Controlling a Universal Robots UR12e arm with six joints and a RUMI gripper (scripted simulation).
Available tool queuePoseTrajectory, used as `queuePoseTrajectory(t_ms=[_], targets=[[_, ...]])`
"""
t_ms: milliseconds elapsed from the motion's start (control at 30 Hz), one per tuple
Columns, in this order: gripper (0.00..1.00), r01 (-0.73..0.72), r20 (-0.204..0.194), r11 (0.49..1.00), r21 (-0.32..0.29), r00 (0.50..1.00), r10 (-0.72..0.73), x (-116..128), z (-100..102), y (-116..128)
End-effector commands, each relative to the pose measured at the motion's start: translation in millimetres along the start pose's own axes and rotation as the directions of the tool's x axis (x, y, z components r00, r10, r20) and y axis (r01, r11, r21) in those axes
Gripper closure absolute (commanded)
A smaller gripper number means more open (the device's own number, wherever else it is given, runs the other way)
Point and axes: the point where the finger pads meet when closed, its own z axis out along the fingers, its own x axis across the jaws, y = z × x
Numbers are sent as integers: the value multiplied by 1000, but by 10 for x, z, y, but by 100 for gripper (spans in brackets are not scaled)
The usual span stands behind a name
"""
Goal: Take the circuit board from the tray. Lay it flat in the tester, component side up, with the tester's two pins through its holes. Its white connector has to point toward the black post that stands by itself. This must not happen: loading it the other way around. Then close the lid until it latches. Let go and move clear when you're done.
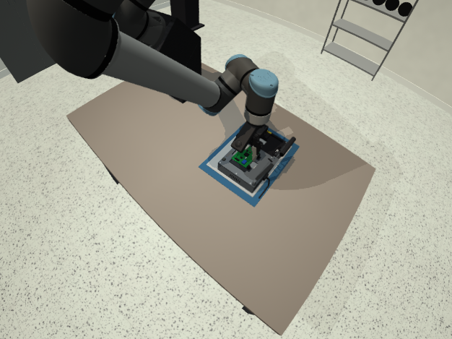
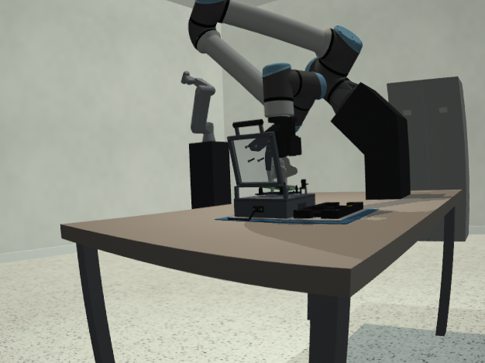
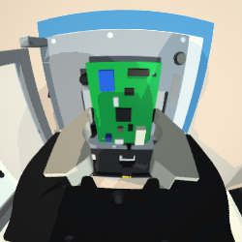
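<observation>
The green circuit board faces the wrist camera component side up, with a white connector on its near end. My gripper is shut on the board's two long edges and holds it just over the grey tester. The board also shows green over the tester's bed in the top view. The tester's clear lid stands open, tilted up on the left. A lone black post stands at the tester's far right corner. I cannot tell whether the board rests on the bed or on the pins.
The black tray lies beside the tester on the blue mat. A black cable leaves the tester's front. A second grey arm on a black pedestal and a dark cabinet stand beyond the table.
</observation>
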Motion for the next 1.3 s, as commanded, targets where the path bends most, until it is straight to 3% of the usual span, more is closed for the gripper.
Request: queuePoseTrajectory(t_ms=[0,1267], targets=[[61,-6,8,1000,0,1000,6,-40,-32,-8],[61,-10,5,1000,0,1000,10,3,-23,-18]])
